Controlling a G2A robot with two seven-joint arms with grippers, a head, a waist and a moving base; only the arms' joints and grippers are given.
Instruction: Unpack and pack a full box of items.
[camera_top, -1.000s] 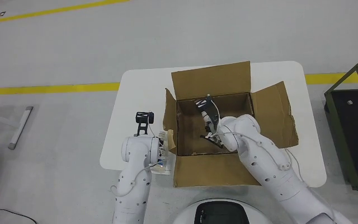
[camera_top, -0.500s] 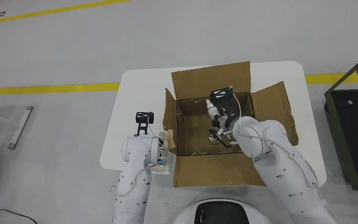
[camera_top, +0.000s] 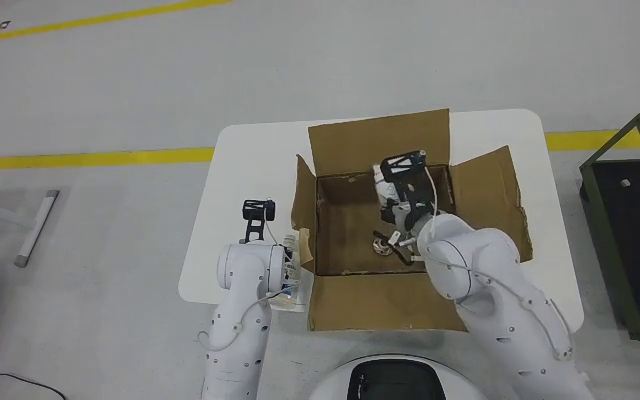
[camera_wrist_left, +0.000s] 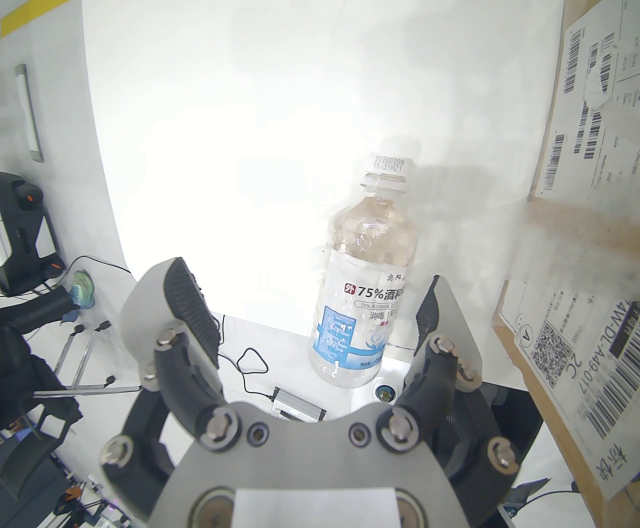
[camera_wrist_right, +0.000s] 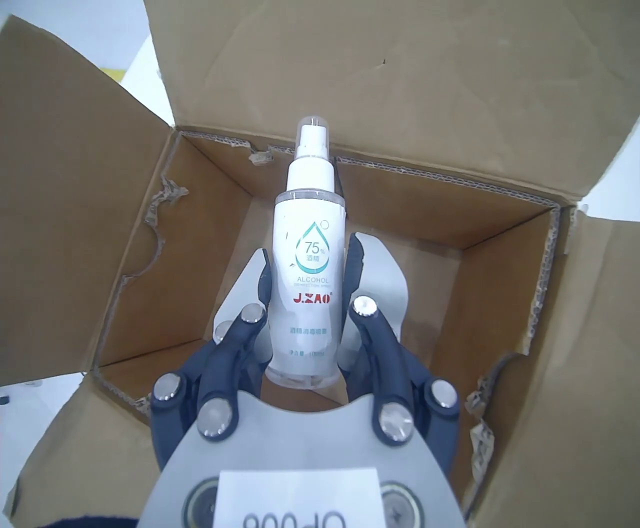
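An open cardboard box (camera_top: 380, 140) stands in the middle of the white table (camera_top: 250, 170). Above its far half my right gripper (camera_top: 398, 186) is shut on a white alcohol spray bottle (camera_wrist_right: 310, 225), nozzle pointing away from the wrist; the gripper (camera_wrist_right: 307, 270) clamps the bottle's lower body over the box's inside (camera_wrist_right: 400, 100). My left gripper (camera_wrist_left: 307, 295) is open just outside the box's left wall (camera_wrist_left: 590, 150), low at the table's near edge. A clear bottle (camera_wrist_left: 367, 280) with a blue-and-white label lies on the table between its fingers, close to one pad.
A small round silvery item (camera_top: 385, 245) lies on the box floor under the right arm. All box flaps are folded outward. A dark green rack (camera_top: 610, 220) stands beyond the table's right edge. Bare table (camera_wrist_left: 250, 125) stretches beyond the clear bottle.
My right gripper has risen from the box floor with the spray bottle and shifted toward the far wall. The left arm has stayed still.
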